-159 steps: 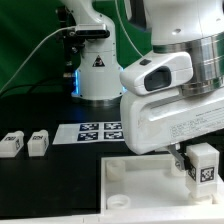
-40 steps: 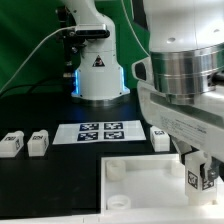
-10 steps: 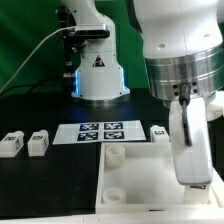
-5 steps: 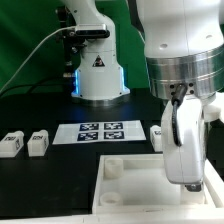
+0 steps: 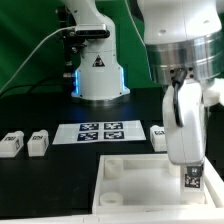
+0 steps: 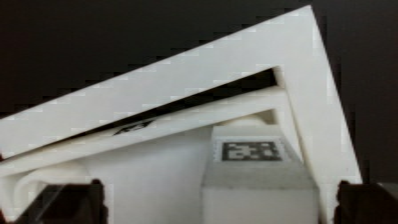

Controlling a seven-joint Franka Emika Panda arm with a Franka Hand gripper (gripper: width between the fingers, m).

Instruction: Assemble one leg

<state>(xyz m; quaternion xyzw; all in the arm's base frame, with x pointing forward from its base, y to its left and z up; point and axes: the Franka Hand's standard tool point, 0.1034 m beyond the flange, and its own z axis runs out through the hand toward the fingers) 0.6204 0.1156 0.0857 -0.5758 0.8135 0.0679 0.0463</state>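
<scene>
A leg (image 5: 190,182), a small white block with a marker tag, stands upright at the corner of the white tray (image 5: 112,166) on the exterior view's right. My gripper (image 5: 188,167) hangs just above it. In the wrist view the leg (image 6: 253,153) stands inside the tray's corner (image 6: 178,95), and my gripper (image 6: 214,195) is open, with its dark fingertips (image 6: 75,200) wide apart and clear of the leg. Two more legs (image 5: 12,143) (image 5: 38,142) lie at the exterior view's left. Another leg (image 5: 158,135) lies beside the marker board.
The marker board (image 5: 100,131) lies flat behind the tray. The robot's white base (image 5: 98,70) stands at the back. A green wall sits behind, with cables at the back left.
My gripper has risen above the tray's corner on the exterior view's right. The leg, hidden behind the hand a moment ago, now shows below it.
</scene>
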